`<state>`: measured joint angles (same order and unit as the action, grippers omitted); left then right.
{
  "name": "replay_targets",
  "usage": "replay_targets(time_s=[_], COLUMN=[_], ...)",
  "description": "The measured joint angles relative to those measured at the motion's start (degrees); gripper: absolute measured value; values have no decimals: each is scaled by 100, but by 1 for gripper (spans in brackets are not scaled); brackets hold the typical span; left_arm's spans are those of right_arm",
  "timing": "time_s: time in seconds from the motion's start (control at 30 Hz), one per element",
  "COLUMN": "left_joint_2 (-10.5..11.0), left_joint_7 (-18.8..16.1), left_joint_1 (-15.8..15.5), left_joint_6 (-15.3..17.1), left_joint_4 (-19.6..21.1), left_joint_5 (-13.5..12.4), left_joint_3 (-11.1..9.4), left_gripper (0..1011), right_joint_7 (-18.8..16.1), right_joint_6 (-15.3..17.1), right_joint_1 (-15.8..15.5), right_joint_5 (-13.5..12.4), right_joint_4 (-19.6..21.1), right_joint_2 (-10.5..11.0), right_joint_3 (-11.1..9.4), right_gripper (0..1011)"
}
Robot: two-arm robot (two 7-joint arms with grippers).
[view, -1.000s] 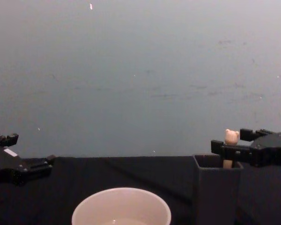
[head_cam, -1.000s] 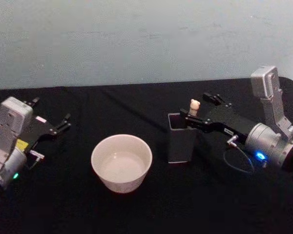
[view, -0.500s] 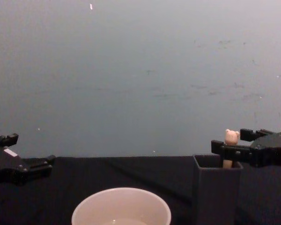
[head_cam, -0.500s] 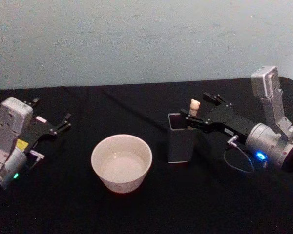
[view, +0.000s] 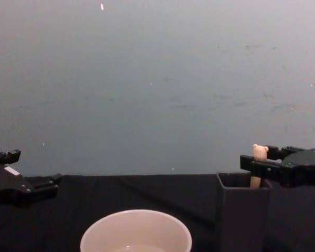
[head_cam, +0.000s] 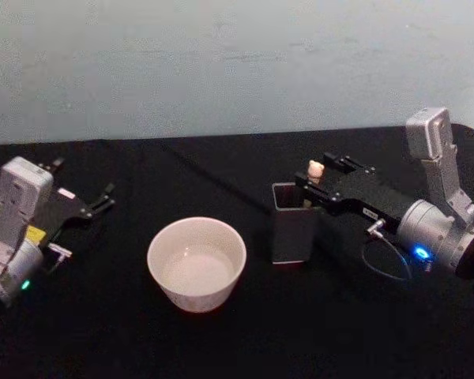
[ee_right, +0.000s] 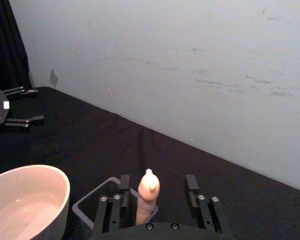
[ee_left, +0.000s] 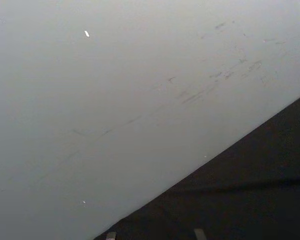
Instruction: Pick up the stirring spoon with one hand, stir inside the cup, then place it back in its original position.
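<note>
So the right gripper [head_cam: 316,174] is reaching in from the right side, level with the top of the tall dark grey square box holder [head_cam: 292,233]. Its black fingers [ee_right: 124,192] are spread apart on either side of the stirring spoon's beige handle. In the right wrist view the handle sits way closer to one finger than the other, with a wide gap on the far side, so it isn't clamping anything. Whether that near finger actually touches the handle, I honestly can't tell.

The slim stirring spoon with the little bear head on top [head_cam: 316,167] is standing pretty much upright in the holder, at the side nearest the right gripper. Only the bear head and a bit of the handle poke above the rim. The bowl end is down inside, hidden.

The wide round cream-white cup [head_cam: 197,298] sits on the black tablecloth [head_cam: 221,339] to the left of the holder, near it but clearly apart. Its inside looks pale and shiny at the bottom, and I can't tell if there's liquid in it.

The left gripper [head_cam: 83,178] is parked way off on the left side of the table, well apart from the cup. Its fingers are open and it's holding nothing. A pale grey-blue wall [head_cam: 221,63] runs behind the table.
</note>
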<state>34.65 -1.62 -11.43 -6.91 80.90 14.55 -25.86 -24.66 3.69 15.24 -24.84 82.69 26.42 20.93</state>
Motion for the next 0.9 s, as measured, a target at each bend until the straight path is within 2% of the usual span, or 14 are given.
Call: replay_targets(time_s=[0.07,0.23,0.53,0.9], left_joint_2=[0,0,0,0], left_joint_7=[0,0,0,0], left_joint_1=[0,0,0,0], left_joint_6=[0,0,0,0], left_joint_4=[0,0,0,0], left_joint_5=[0,0,0,0], left_joint_3=[0,0,0,0], left_gripper=[1001,1001,1001,1001], right_joint_7=[1,4,3,3], right_joint_6=[-1,-2,-2,-2], right_joint_1=[0,0,0,0], right_joint_5=[0,0,-5,-4], right_joint_4=[0,0,1,1], right_joint_2=[0,0,0,0], right_joint_3=[0,0,0,-1], right_gripper=[678,486,231,216])
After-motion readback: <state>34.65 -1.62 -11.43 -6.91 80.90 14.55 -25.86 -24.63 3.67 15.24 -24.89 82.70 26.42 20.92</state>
